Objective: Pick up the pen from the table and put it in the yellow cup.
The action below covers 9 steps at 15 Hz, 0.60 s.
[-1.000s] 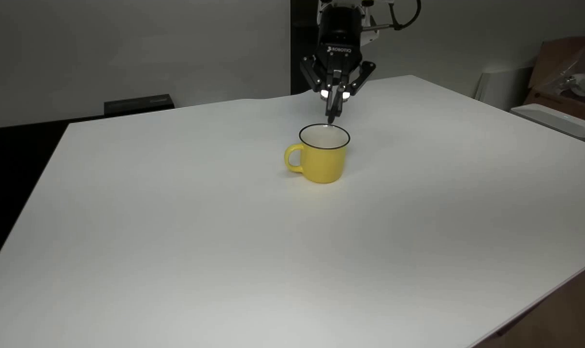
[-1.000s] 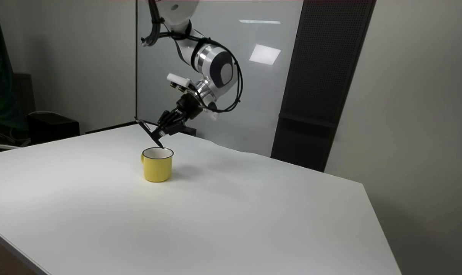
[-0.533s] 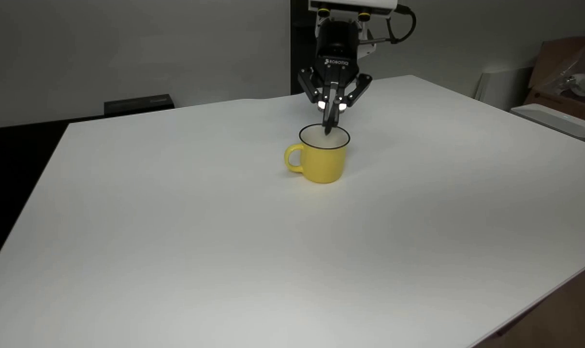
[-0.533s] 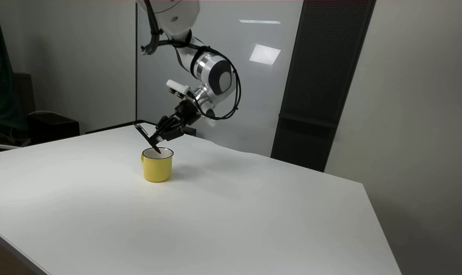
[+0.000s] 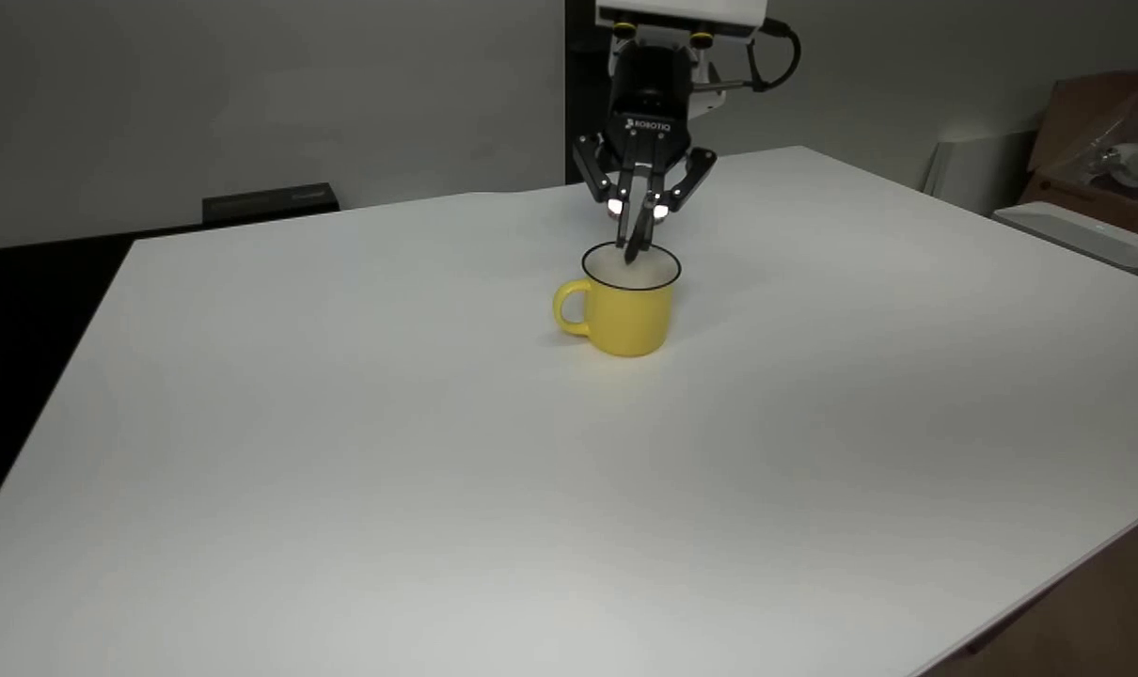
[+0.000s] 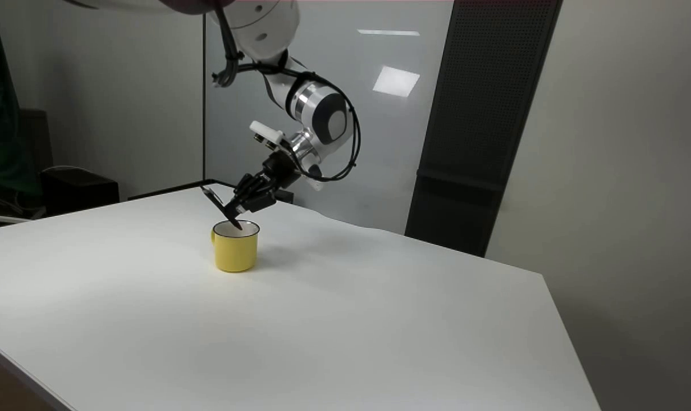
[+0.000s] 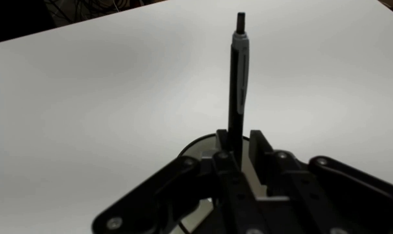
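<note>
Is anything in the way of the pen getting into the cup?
Nothing visible is: in both exterior views the pen shows its tip within the open mouth of the cup. The slightly open gripper flanks the pen.

Smooth yellow cup (image 5: 629, 324), smooth, softly sheened table (image 5: 390, 442)

one each: pen (image 7: 236, 94), cup (image 5: 629, 320), table (image 5: 418, 451), pincer (image 7: 239, 140)

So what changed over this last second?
The pincer came down, lowering the slanted black pen until its tip shows inside the mouth of the yellow mug. Then the pincer opened, leaving a gap on one side of the pen; full release is unclear. The mug stayed put on the white table.
</note>
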{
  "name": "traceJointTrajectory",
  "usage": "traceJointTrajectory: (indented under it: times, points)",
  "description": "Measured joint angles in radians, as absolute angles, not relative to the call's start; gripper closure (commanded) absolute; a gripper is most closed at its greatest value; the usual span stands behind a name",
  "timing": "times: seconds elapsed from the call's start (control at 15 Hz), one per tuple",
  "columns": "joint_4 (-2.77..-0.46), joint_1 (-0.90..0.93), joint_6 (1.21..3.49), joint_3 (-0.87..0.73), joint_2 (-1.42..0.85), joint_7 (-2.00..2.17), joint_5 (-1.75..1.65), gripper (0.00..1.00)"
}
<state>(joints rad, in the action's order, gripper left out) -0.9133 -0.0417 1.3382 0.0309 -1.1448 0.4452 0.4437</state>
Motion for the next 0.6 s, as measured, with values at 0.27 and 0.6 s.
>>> traceJointTrajectory:
  times: [0.27,0.6]
  points:
    - [-0.895,-0.045,1.341,0.033,-1.15,0.444,0.451,0.2]
    - [-0.878,-0.046,1.36,0.034,-1.148,0.425,0.449,0.0]
